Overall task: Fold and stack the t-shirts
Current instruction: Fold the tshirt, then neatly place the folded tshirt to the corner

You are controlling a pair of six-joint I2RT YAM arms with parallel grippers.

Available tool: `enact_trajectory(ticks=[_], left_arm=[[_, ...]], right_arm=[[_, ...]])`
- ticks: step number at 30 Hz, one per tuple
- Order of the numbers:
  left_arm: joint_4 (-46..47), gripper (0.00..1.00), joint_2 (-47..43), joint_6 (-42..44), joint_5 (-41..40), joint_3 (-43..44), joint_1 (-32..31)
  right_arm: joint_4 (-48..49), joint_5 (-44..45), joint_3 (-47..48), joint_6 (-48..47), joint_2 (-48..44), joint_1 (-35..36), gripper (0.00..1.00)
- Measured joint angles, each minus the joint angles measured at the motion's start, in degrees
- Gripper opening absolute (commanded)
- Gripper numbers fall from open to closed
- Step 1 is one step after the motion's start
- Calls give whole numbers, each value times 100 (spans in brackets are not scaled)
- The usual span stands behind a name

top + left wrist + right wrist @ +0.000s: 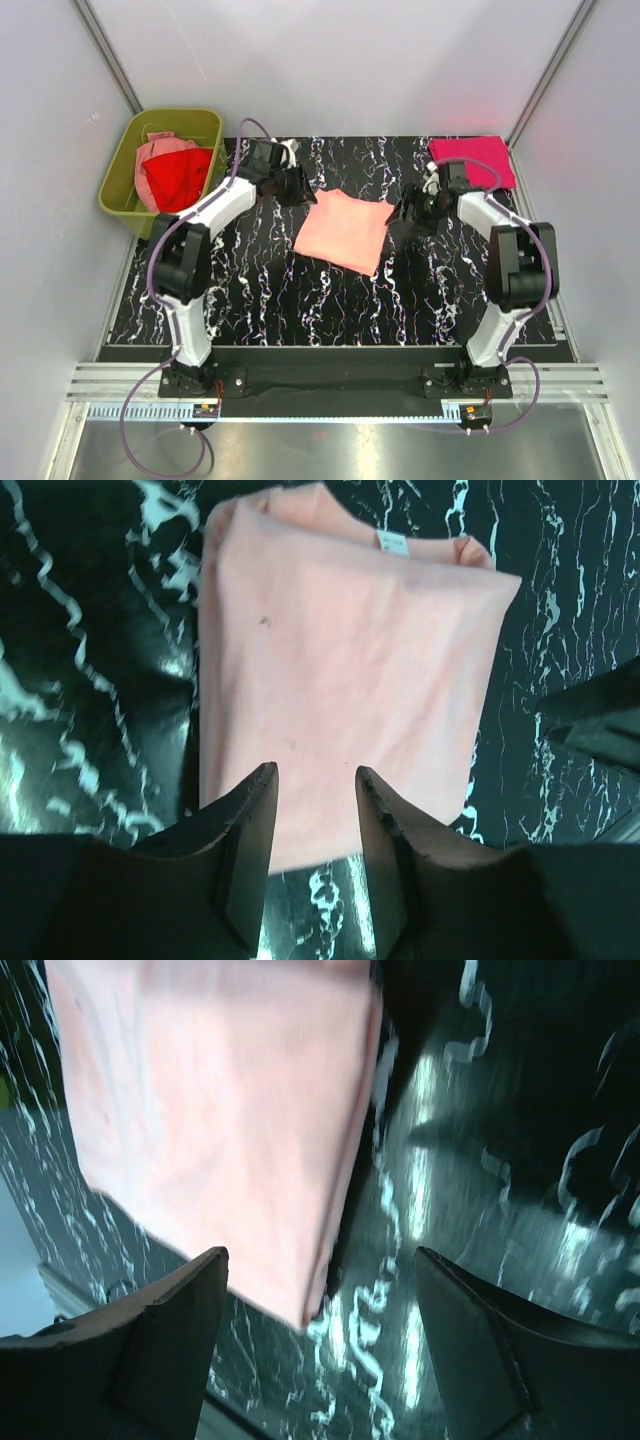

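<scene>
A salmon-peach t-shirt (343, 230) lies folded into a rectangle in the middle of the black marbled table. My left gripper (298, 187) hovers at its back-left edge, open, with nothing between its fingers; in the left wrist view the shirt (340, 670) spreads out beyond the gripper (317, 775). My right gripper (405, 215) stands wide open just off the shirt's right edge. In the right wrist view the shirt's corner (220, 1120) shows below that gripper (320, 1255), not held. A folded magenta-pink t-shirt (473, 160) rests at the back right.
An olive-green bin (120, 180) at the back left holds a crumpled red t-shirt (178, 178) and a dusty pink one (160, 150). White walls close in the table on three sides. My right gripper's fingers (600, 720) show at the right of the left wrist view.
</scene>
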Motion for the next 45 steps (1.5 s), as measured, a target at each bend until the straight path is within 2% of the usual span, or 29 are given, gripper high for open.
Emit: enact_trajectory(ticks=[6, 8, 11, 16, 20, 26, 45], left_arm=[[153, 44, 1270, 144, 85, 872, 31], [160, 45, 1600, 157, 101, 1019, 61], [103, 45, 2006, 186, 101, 1309, 122], [39, 46, 2402, 199, 125, 1832, 258], [39, 47, 2498, 205, 118, 1980, 332], [7, 47, 2669, 205, 122, 2234, 369], [188, 47, 2771, 50, 166, 2308, 393]], right_arm=[[-44, -15, 1482, -363, 1176, -90, 86], [-122, -24, 2020, -505, 1602, -92, 91], [-234, -61, 2592, -640, 2175, -103, 93], [-269, -389, 2632, -671, 2404, -129, 94], [-275, -723, 2782, -660, 2559, -151, 99], [-181, -1303, 2983, -573, 2793, -155, 100], [94, -2120, 3176, -212, 3150, -155, 98]])
